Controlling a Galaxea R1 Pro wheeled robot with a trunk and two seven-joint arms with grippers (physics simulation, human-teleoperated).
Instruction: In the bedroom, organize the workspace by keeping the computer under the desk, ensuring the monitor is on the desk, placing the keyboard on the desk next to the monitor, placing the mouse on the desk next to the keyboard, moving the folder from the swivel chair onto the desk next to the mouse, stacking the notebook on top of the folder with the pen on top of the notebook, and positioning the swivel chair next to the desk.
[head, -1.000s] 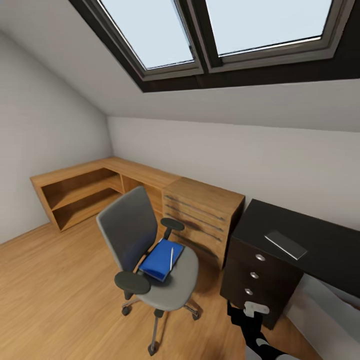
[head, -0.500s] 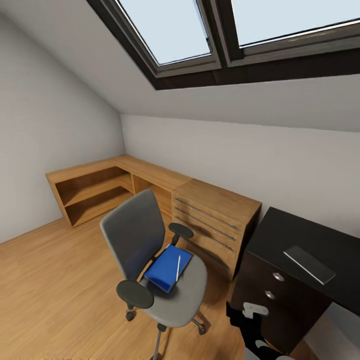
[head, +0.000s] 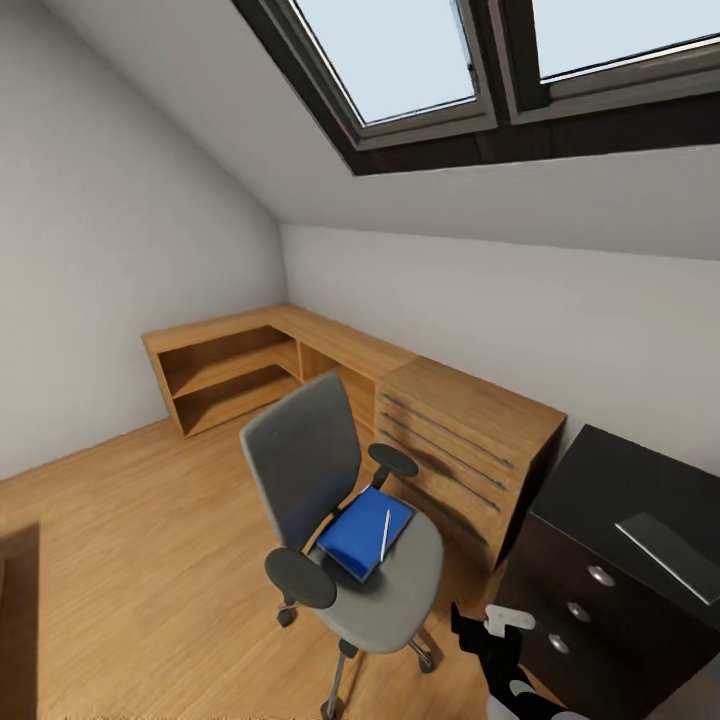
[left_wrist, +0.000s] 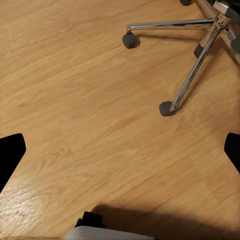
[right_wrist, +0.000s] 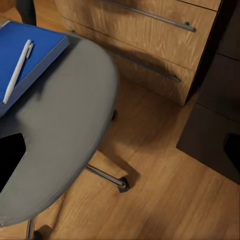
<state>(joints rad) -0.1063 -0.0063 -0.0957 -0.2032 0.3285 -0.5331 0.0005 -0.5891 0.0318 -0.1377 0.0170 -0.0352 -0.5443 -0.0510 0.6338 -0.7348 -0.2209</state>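
The grey swivel chair (head: 330, 500) stands on the wooden floor, left of the black desk (head: 600, 500) with its round silver knobs. A bright blue folder (head: 360, 530) lies on the chair's seat with a thin white pen (head: 385, 533) resting on it. On the desk top lies a thin dark grey keyboard (head: 672, 545). My right gripper (right_wrist: 120, 150) is open, hanging beside and above the seat (right_wrist: 65, 135), with the folder (right_wrist: 35, 50) and pen (right_wrist: 17, 70) close by. My left gripper (left_wrist: 120, 152) is open over bare floor near the chair's chrome base (left_wrist: 200, 50).
A light wooden drawer unit (head: 470, 450) stands between chair and desk, against the wall. A low wooden shelf unit (head: 230, 365) runs into the corner. The ceiling slopes low with skylights (head: 420, 60). A black and white arm part (head: 500, 650) shows at the bottom.
The whole picture has slid rightward, so the camera has turned left. Chair, folder, pen and desk keep their places relative to each other.
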